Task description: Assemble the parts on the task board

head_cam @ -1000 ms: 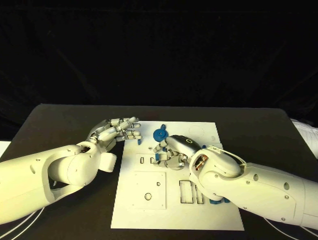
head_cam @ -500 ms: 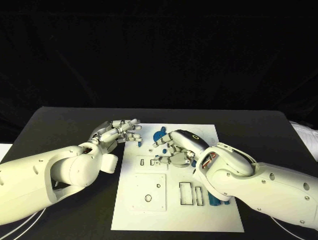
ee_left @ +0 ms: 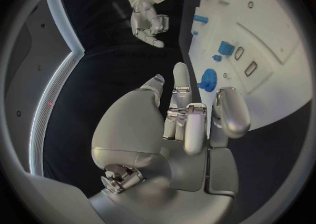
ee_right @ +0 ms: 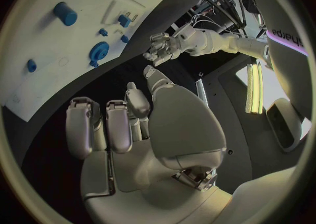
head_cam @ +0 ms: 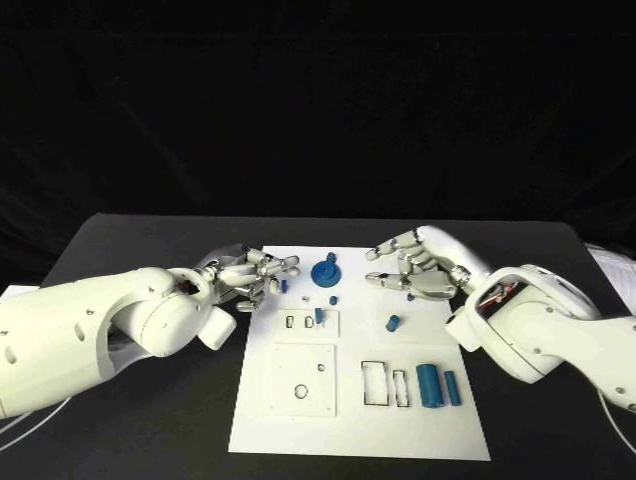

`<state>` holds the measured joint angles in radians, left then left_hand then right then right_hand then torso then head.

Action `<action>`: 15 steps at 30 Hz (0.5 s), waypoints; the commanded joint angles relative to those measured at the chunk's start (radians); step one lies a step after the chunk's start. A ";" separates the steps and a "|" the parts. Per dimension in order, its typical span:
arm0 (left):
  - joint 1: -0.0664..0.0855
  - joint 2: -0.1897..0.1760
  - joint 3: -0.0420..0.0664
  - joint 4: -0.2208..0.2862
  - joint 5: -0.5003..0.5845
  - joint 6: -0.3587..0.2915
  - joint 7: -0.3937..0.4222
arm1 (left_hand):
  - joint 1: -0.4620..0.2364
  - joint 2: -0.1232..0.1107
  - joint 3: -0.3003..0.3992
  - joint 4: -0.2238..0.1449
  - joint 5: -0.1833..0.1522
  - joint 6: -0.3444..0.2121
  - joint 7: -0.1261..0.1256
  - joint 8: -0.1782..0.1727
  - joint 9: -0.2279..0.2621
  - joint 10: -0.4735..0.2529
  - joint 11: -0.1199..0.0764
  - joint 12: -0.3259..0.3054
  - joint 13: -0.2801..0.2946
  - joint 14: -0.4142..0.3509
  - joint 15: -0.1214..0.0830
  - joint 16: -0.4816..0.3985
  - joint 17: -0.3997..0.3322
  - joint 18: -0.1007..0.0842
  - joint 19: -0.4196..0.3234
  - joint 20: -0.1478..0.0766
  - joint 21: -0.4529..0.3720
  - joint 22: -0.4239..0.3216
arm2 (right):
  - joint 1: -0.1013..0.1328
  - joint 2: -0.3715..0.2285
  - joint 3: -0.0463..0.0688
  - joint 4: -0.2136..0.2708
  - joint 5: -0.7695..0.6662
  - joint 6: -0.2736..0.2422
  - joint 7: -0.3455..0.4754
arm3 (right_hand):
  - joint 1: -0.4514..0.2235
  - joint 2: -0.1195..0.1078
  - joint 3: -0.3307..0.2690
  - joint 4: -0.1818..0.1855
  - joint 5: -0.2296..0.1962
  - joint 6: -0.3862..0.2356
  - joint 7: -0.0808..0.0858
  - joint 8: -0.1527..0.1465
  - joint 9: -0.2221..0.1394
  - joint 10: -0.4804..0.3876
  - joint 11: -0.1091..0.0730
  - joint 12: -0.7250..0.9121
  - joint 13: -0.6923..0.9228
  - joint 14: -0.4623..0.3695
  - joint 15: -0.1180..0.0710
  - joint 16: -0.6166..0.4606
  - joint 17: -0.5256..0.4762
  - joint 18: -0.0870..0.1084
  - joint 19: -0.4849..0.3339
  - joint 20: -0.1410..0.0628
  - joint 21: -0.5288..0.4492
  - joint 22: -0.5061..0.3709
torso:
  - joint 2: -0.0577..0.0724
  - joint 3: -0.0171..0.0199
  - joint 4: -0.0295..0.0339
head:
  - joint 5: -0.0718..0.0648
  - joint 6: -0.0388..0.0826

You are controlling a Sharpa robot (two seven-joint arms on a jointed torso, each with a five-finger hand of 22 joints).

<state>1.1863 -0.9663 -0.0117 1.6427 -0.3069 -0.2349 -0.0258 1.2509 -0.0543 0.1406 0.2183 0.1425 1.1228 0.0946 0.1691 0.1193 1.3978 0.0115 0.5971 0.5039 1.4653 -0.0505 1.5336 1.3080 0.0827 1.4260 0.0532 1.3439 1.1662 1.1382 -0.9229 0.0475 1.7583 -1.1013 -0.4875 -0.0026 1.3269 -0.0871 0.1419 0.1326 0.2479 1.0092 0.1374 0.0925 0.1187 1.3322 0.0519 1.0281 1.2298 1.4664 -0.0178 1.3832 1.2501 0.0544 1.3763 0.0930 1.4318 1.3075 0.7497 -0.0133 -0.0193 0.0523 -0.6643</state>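
No legible writing on the white task board (head_cam: 297, 420) lying mid-surface (head_cam: 131, 235); dark bare margin along both long edges. Left hand (head_cam: 249, 273) at the board's left edge, fingers curled, holding nothing; right hand (head_cam: 416, 264) over the far right corner, likewise curled, empty. Blue gear (head_cam: 327, 271), small pegs (head_cam: 393, 323) and two blocks (head_cam: 436, 386) resting on the board.

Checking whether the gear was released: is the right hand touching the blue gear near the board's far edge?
Apart. The head view shows bare white board between the right hand and the blue gear.
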 commanded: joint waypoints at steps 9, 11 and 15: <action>0.100 0.068 0.001 -0.006 -0.564 0.252 -0.546 | -0.057 0.019 -0.105 0.071 -0.006 -0.024 -0.028 0.154 0.166 -0.038 -0.018 0.535 0.553 0.105 -0.015 0.037 0.263 -0.041 0.051 -0.009 0.131 0.208 | 0.023 -0.099 -0.007 0.016 0.273 -0.066 0.055 | 0.017 0.007 -0.030 0.023 0.015 -0.014 0.000 0.009 0.005 -0.075 -0.004 -0.194 -0.151 0.005 -0.007 -0.114 -0.129 0.031 -0.066 -0.006 -0.084 -0.086 | -0.009 0.0131 -0.0118 | 0.010 -0.013; 0.114 0.087 0.001 -0.018 -0.605 0.289 -0.585 | -0.082 0.035 -0.141 0.066 -0.020 -0.035 -0.032 0.187 0.205 -0.038 -0.025 0.562 0.583 0.105 -0.019 0.037 0.263 -0.043 0.053 -0.009 0.137 0.219 | 0.023 -0.107 -0.009 0.016 0.275 -0.067 0.053 | 0.018 0.007 -0.031 0.024 0.015 -0.015 0.000 0.010 0.005 -0.076 -0.004 -0.198 -0.155 0.006 -0.007 -0.116 -0.131 0.032 -0.066 -0.006 -0.086 -0.088 | -0.009 0.0154 -0.0145 | 0.012 -0.013; 0.132 0.132 0.001 -0.056 -0.656 0.345 -0.642 | -0.095 0.051 -0.175 0.071 -0.028 -0.046 -0.041 0.231 0.255 -0.032 -0.029 0.589 0.614 0.105 -0.023 0.037 0.263 -0.045 0.058 -0.015 0.144 0.233 | 0.024 -0.115 -0.011 0.012 0.276 -0.067 0.050 | 0.019 0.007 -0.033 0.024 0.016 -0.016 0.000 0.010 0.005 -0.077 -0.004 -0.202 -0.159 0.006 -0.007 -0.119 -0.133 0.032 -0.067 -0.006 -0.088 -0.090 | -0.010 0.0162 -0.0157 | 0.014 -0.016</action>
<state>1.3150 -0.8418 -0.0107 1.5949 -0.8338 -0.0119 -0.5376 1.1593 -0.0024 -0.0333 0.2887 0.1164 1.0779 0.0521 0.3985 0.3729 1.3637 -0.0145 1.1848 1.1153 1.4655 -0.0666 1.5678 1.3081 0.0544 1.4615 0.0424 1.4853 1.3081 1.1617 -1.0371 0.0369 1.7701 -0.8557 -0.5433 0.0346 1.3361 -0.0779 0.1155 0.1590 0.2588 0.9990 0.1368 0.0968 0.1225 1.2644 0.0483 0.8286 1.0698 1.4665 -0.0178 1.2664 1.1176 0.0694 1.3159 0.0860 1.3470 1.2178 0.7407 0.0004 -0.0320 0.0643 -0.6793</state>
